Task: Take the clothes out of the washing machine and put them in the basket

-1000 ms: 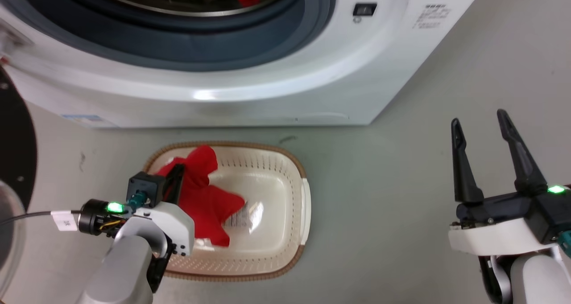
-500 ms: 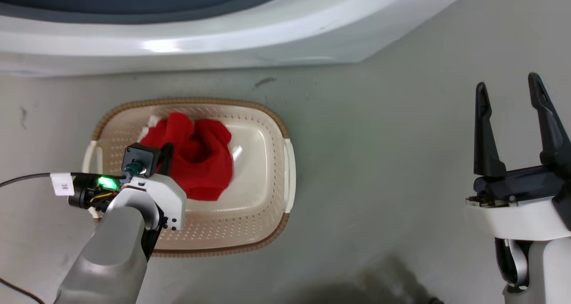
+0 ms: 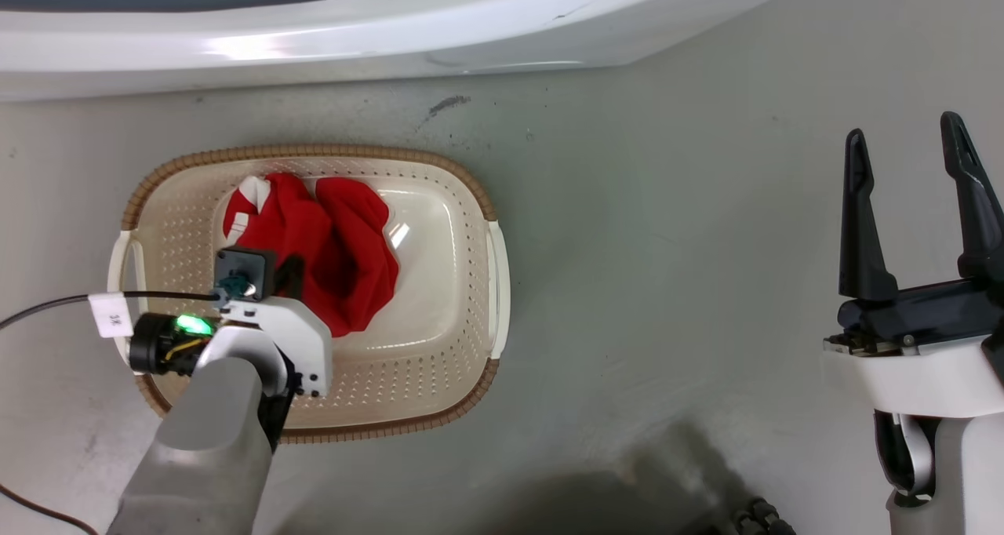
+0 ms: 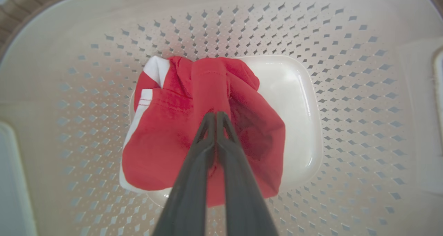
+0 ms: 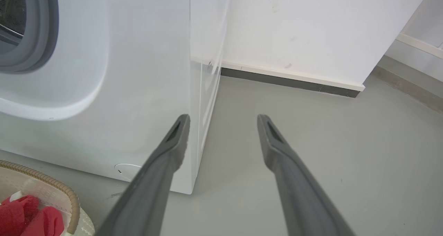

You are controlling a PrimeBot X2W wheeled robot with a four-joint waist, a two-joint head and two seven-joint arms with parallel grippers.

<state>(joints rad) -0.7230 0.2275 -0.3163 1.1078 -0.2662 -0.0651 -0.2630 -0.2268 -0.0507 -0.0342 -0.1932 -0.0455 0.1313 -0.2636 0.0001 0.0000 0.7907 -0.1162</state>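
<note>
Red garment (image 4: pixel 162 142) with white trim lies bunched on the bottom of the basket (image 4: pixel 311 28), directly beneath the left jaws, whose tips are pressed together on a raised fold of it. The basket's perforated walls ring those jaws on every side, and the washing machine (image 3: pixel 392 41) stands beyond the basket. The main risk is a lift before the jaws part: the pinched fold would ride up with them, and the cloth could come back out or drape over the basket's rim. Soft fabric may also cling to a tip after release. Pressing lower could shove the light basket across the floor (image 3: pixel 667 245). The right jaws hang wide apart and empty, well off to the right of the left ones, above the floor.
</note>
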